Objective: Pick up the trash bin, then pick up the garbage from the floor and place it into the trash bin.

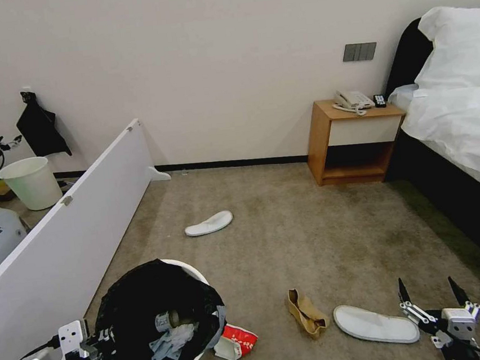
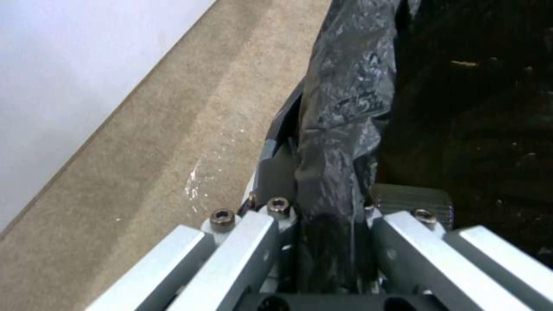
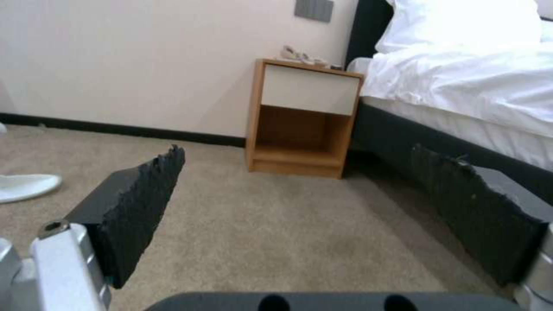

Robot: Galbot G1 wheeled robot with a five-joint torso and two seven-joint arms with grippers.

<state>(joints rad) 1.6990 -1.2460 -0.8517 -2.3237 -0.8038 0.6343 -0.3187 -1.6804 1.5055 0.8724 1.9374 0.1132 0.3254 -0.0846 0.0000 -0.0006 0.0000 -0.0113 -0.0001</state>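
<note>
The trash bin [image 1: 157, 318] hung at the robot's left, above the carpet, its bagged rim pinched between the jaws of the left gripper [image 2: 322, 216]. A red-white wrapper [image 1: 237, 340] lay just beside it. The right gripper [image 1: 432, 296] hovered near a white slipper [image 1: 375, 323], jaws wide, holding nothing.

We are in a hotel-style bedroom: white-linen bed [image 1: 460, 119], wooden nightstand [image 1: 355, 140] just beside it carrying a telephone [image 1: 352, 100], carpeted floor [image 1: 313, 235].
</note>
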